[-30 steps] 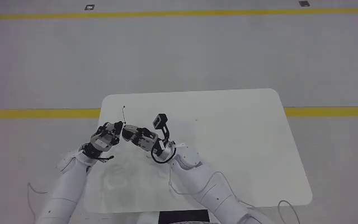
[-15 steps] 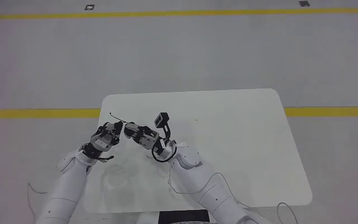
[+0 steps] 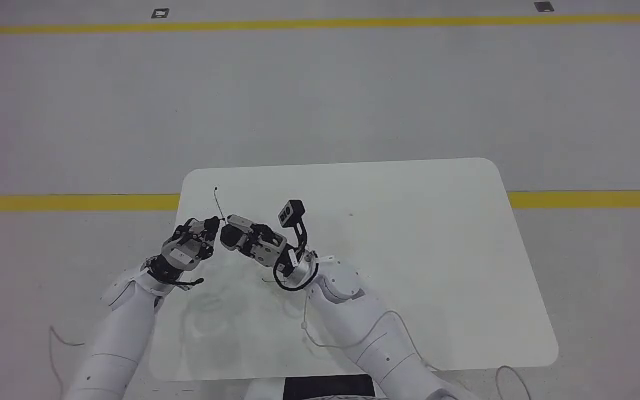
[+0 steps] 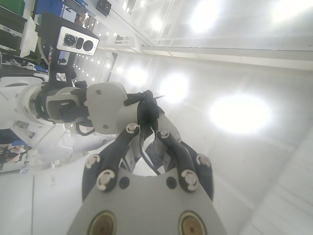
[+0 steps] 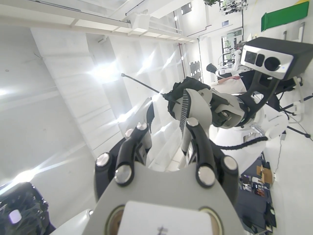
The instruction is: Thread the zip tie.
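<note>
Zip tie (image 3: 218,203), a thin black strap slightly thicker at its free tip, is held off the tabletop (image 3: 420,230) over its left part, close to the far edge. One end is pinched between the dark pads of the left gripper (image 3: 208,232). The rest juts out free, pointing away from the robot and touching nothing. In the right wrist view the strap (image 5: 141,83) runs straight out from those pads against the ceiling. In the left wrist view only a short dark tip (image 4: 159,96) shows beyond the left gripper (image 4: 148,113), whose fingers are pressed together on it.

The right gripper (image 3: 228,233) sits tip to tip with the left one, just beside the strap's held end. In its own view the right gripper (image 5: 167,108) has its fingers parted, with a plain gap between them. The left gripper's padded tips crowd the space just past that gap, and the strap passes beyond the fingertips rather than between them.

A black cable (image 3: 290,275) loops at the right wrist, and a small camera block (image 3: 289,211) stands on a stalk above it. Out on the grey floor a yellow line (image 3: 80,202) runs behind the tabletop.

Both forearms come in low from the robot's edge and angle toward each other, so the two grippers meet above the tabletop's left far part.
</note>
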Tool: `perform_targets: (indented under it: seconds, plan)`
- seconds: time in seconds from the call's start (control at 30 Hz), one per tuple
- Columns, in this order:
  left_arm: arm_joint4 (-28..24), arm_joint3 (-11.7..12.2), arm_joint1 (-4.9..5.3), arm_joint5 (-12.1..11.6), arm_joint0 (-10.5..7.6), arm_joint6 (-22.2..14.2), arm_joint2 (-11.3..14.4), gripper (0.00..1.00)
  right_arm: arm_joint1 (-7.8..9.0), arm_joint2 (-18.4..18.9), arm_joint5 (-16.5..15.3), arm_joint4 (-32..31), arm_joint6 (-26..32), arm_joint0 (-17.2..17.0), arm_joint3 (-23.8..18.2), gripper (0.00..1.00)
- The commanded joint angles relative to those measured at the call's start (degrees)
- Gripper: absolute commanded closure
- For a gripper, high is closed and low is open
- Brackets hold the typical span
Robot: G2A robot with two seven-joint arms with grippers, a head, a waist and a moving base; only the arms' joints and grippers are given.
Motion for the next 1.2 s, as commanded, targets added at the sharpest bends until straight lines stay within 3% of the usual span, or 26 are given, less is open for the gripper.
perform_targets:
  seconds: [0.0, 0.23, 0.47, 0.57, 0.83, 1.17]
  plan:
    - [0.0, 0.0, 0.0, 0.0, 0.0, 0.0, 0.0, 1.0, 0.0, -0.06, 0.0, 0.11, -0.19, 0.01, 0.02, 0.78]
    - [0.0, 0.0, 0.0, 0.0, 0.0, 0.0, 0.0, 1.0, -0.31, -0.45, 0.0, 1.87, -0.37, 0.68, 1.34, 0.89]
    - [0.0, 0.0, 0.0, 0.0, 0.0, 0.0, 0.0, 1.0, -0.6, -0.36, 0.0, 2.17, -0.52, 1.15, 2.18, 0.92]
    - [0.0, 0.0, 0.0, 0.0, 0.0, 0.0, 0.0, 1.0, -0.66, -0.23, 0.0, 2.11, -0.65, 1.22, 2.34, 1.0]
    - [0.0, 0.0, 0.0, 0.0, 0.0, 0.0, 0.0, 1.0, -0.65, 0.07, 0.0, 0.95, -1.38, 1.14, 2.28, 1.0]
    - [0.0, 0.0, 0.0, 0.0, 0.0, 0.0, 0.0, 1.0, -0.4, 1.23, 0.0, -5.72, -5.64, 0.52, 3.13, 1.0]
